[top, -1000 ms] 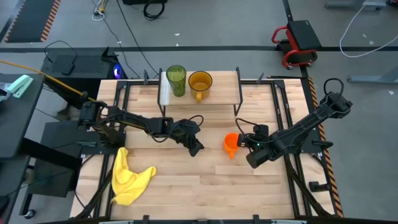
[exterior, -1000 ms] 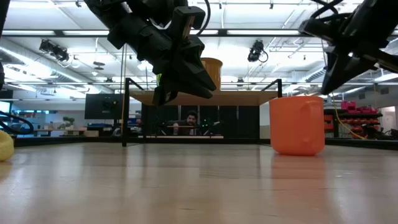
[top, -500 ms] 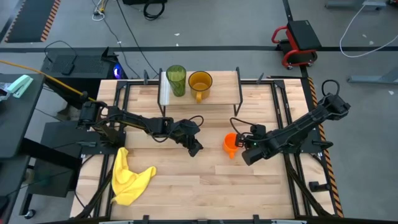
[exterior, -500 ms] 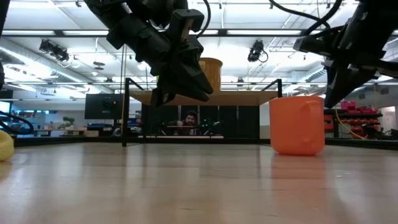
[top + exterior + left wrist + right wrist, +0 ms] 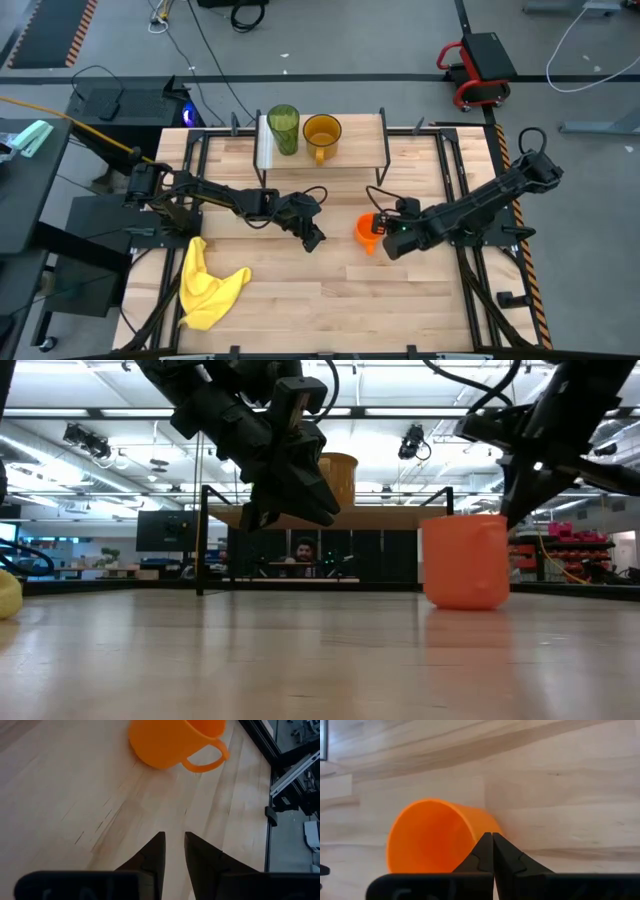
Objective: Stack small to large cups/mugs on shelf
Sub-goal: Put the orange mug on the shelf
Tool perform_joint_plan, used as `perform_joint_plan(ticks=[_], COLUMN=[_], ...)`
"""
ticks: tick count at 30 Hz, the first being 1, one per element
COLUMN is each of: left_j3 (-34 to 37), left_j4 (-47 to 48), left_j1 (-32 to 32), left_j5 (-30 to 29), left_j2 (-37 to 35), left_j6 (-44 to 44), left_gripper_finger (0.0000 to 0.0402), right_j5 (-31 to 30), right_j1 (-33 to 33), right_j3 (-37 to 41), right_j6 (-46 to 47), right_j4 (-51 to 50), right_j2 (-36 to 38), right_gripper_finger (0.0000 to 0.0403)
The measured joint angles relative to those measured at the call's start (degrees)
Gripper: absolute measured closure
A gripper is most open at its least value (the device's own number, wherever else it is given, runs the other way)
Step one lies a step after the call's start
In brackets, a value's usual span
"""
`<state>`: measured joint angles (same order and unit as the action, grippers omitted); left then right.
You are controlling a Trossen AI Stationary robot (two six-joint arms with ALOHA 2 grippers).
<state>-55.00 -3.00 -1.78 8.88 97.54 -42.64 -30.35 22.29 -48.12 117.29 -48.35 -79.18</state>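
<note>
The orange mug (image 5: 367, 231) stands upright on the tabletop, right of centre, its handle (image 5: 210, 758) toward the near edge. My right gripper (image 5: 384, 233) is shut, its tips at the mug's right side. My left gripper (image 5: 317, 242) hovers left of the mug with its fingers a narrow gap apart (image 5: 174, 836), touching nothing. The green tumbler (image 5: 283, 128) and the amber mug (image 5: 322, 132) stand side by side on the shelf (image 5: 358, 150) at the far edge. My right gripper (image 5: 492, 836) touches the orange mug at its rim, on the side toward the table's right (image 5: 479, 831). The shut fingertips bear against the wall's outside, slanting down from the table's right. The mug (image 5: 465, 560) stays upright, its base on the table.
A crumpled yellow cloth (image 5: 210, 285) lies near the table's near-left corner. The shelf's black legs (image 5: 386, 165) stand on the far part of the tabletop. Bare wood shows between the two grippers and along the near edge. A person (image 5: 305, 550) sits in the room beyond.
My right gripper has moved toward the table's left, up to the orange mug, and the mug has slid a little toward the left, staying upright.
</note>
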Motion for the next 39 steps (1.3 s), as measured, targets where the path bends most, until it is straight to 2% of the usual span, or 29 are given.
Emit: perform_joint_plan(ticks=[15,22,29,39], left_j3=[0.00,0.00,0.00,0.00], left_j4=[0.35,0.90,1.81,2.51], left_j1=[0.00,-0.03,-0.89,-1.09], left_j5=[0.00,0.00,0.00,0.02], left_j2=[0.00,0.00,0.00,0.00], left_j6=[0.40,0.38,-0.23,-0.26], left_gripper_finger=[0.0321,0.0316,0.0321,0.0318], right_j5=[-0.14,-0.22,-1.14,-0.47], right_j1=[-3.20,-3.12,-2.97,-1.10], right_j3=[0.00,0.00,-0.02,-0.04], right_j6=[-6.96,-8.96,-9.95,-9.09], right_j4=[6.66,11.40,11.77,15.47], right_j2=[-0.14,-4.55,-1.56,-3.93], right_gripper_finger=[0.0402,0.0402,0.0401,0.0401])
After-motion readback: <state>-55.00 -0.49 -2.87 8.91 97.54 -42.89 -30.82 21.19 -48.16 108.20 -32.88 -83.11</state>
